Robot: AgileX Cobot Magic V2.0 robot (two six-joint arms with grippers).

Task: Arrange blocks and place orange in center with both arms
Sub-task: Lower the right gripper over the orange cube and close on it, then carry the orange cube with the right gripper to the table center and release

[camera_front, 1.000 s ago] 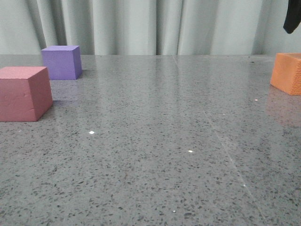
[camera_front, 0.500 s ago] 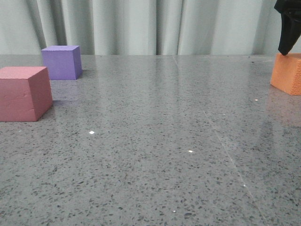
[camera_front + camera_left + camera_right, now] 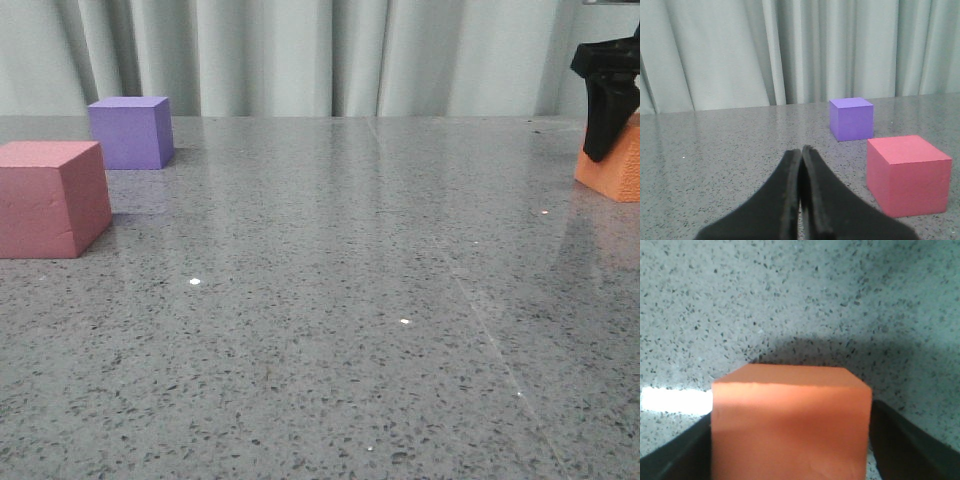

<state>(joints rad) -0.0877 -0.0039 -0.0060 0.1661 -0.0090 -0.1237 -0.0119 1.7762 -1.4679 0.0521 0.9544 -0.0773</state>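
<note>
The orange cube [image 3: 620, 172] sits on the table at the far right edge of the front view. My right gripper [image 3: 612, 150] has come down over it, one black finger [image 3: 598, 125] along its left face. In the right wrist view the cube [image 3: 790, 420] fills the gap between the two fingers [image 3: 675, 455], which flank its sides, jaws spread. The pink-red cube [image 3: 50, 198] and the purple cube [image 3: 130, 132] stand at the far left. My left gripper [image 3: 801, 150] is shut and empty, low over the table, left of the pink-red cube [image 3: 907, 175] and purple cube [image 3: 851, 119].
The grey speckled tabletop [image 3: 340, 230] stretches between the two groups of cubes. A pale pleated curtain [image 3: 300, 55] hangs behind the table's far edge.
My right gripper has dropped from the top right corner down onto the orange cube. The cubes have not moved.
</note>
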